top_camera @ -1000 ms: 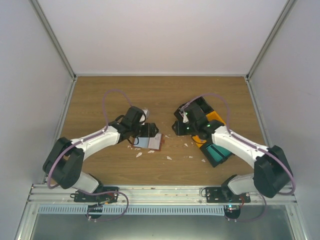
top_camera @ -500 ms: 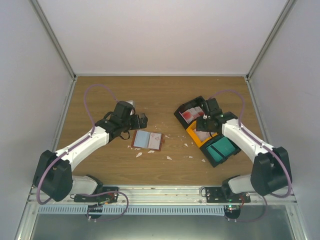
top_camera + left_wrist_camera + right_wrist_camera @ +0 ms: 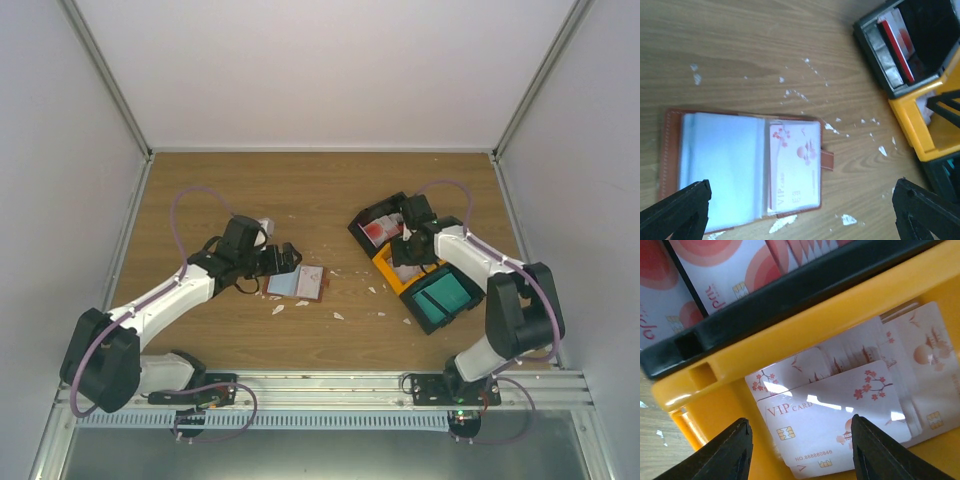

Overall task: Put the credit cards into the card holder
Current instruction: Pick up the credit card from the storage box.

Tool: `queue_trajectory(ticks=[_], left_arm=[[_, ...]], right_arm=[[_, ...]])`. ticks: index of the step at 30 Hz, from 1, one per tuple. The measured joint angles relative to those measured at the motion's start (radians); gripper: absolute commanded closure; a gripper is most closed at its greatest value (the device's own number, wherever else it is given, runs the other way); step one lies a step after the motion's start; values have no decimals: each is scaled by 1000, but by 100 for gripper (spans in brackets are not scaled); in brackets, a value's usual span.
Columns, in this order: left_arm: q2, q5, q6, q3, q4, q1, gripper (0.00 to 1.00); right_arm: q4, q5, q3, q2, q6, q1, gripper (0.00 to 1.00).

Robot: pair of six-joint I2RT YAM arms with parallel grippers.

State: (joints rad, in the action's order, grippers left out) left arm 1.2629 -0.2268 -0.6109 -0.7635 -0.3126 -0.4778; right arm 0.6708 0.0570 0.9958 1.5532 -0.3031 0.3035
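Observation:
The reddish-brown card holder (image 3: 298, 284) lies open on the table, also in the left wrist view (image 3: 742, 167). A whitish-pink credit card (image 3: 794, 167) sits in its right-hand slot. My left gripper (image 3: 283, 257) (image 3: 800, 220) hangs open and empty just left of and above the holder. My right gripper (image 3: 408, 246) (image 3: 801, 450) is open over the yellow bin (image 3: 400, 270), above several whitish-pink credit cards (image 3: 832, 420). Red-and-white cards (image 3: 380, 230) (image 3: 715, 270) lie in the black bin, teal cards (image 3: 443, 298) in the nearest bin.
White torn scraps (image 3: 338, 316) lie scattered on the wood around the holder and in front of the bins. The bins form a slanted row at right. Grey walls close in the table on both sides and at the back.
My left gripper drew back from the holder, then came close to its left edge again. My right gripper swung from the black bin's left end to over the yellow bin.

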Motion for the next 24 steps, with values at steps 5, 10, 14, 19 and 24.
queue_trajectory(ticks=[5, 10, 14, 19, 24], left_arm=[[0, -109, 18, 24, 16, 3, 1], [2, -189, 51, 33, 23, 3, 1], [5, -224, 80, 33, 26, 3, 1], [5, -246, 95, 35, 33, 5, 1], [5, -248, 104, 35, 40, 19, 1]], right_arm=[[2, -10, -3, 54, 26, -1, 43], [0, 18, -16, 56, 27, -1, 37], [3, 71, -13, 63, 26, -1, 27], [9, 114, -1, 95, 27, -2, 22], [18, 74, 17, 122, 48, -13, 28]])
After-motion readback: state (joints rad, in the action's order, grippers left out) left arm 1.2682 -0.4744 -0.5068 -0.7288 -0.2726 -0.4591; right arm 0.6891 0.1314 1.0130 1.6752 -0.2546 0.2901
